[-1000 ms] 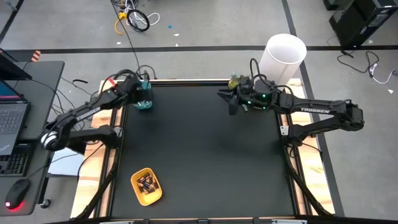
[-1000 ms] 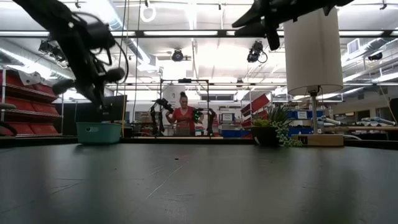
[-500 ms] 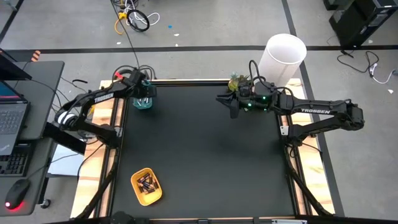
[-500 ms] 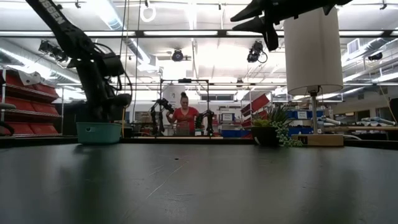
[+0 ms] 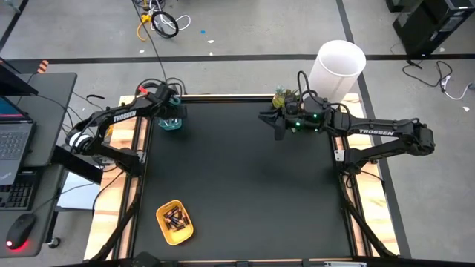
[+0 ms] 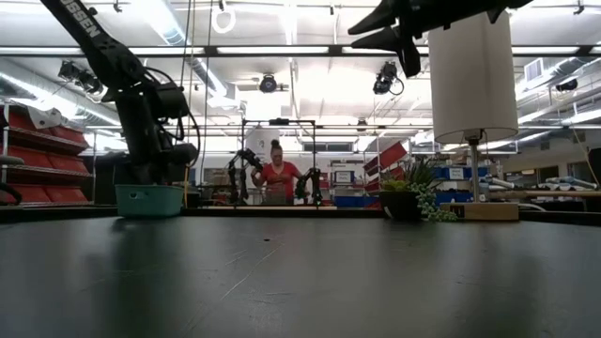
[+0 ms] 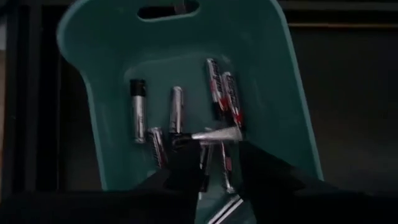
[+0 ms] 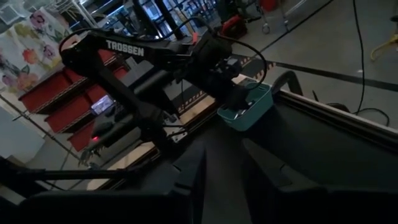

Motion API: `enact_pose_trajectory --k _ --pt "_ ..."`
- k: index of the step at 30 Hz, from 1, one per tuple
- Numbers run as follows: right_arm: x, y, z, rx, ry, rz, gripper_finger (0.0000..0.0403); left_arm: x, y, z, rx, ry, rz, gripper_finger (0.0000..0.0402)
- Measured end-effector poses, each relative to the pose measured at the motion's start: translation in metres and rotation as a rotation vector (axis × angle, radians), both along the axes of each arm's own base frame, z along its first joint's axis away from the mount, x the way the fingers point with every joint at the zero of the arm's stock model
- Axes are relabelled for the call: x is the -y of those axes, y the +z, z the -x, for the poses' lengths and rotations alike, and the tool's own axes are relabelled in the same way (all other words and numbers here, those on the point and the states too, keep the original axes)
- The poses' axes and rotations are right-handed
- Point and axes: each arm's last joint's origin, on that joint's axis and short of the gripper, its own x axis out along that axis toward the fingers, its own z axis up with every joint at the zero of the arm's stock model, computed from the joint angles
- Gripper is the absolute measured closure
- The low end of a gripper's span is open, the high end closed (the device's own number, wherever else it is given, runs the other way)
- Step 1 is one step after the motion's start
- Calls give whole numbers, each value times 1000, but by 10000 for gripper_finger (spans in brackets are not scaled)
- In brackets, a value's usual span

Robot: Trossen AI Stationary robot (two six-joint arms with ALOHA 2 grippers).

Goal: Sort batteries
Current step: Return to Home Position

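Batteries of the silver kind (image 7: 176, 109) lay in the teal rectangular tray (image 7: 81, 56), loosely and at different angles, and one of them lay across the others. The dark batteries with orange ends (image 5: 176, 218) were in the yellow oval tray (image 5: 165, 230), near the front edge of the table (image 5: 245, 185) and well apart from the teal one. No battery could be seen on the bare table surface.

The left gripper (image 7: 216, 152) hung directly over the teal tray at the far left corner of the table. Its fingers (image 7: 180, 171) were spread, with nothing pinched between them. The right gripper (image 5: 273, 122) was held in the air over the far right part of the table, beside a small plant (image 5: 280, 96) and a white cylinder (image 5: 338, 67). Its fingers were also apart and held nothing.

The sorting looked finished, so what remained was probably only to pull both arms back. The risk I see is with the left arm, because it was low and close to the tray. If it left sideways and not upward first, a finger could catch the tray wall. The tray looked light and stood close to the table corner, so it could slide or tip, and the round batteries would roll out easily. The right arm was close to the plant and the white cylinder but seemed to bring little danger.
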Motion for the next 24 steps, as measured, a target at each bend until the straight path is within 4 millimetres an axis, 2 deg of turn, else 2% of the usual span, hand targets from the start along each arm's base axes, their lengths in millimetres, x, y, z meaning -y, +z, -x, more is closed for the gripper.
enact_pose_trajectory --k 6,9,12,15,18,21,24 --pt "0 0 0 -4 1 10 316 -1 9 -4 49 -62 19 247" --pt "0 0 0 -2 5 7 316 -2 25 -9 108 -99 -19 247" --pt "0 2 1 17 2 -2 316 3 50 -20 144 -193 -113 254" --pt "2 11 5 74 6 33 316 17 81 -36 165 -379 -240 265" --pt "7 21 13 134 46 74 322 39 103 -48 199 -579 -321 274" --pt "13 24 21 127 84 86 340 61 117 -56 296 -726 -343 281" --pt "19 15 31 95 78 80 368 82 123 -63 361 -800 -323 288"
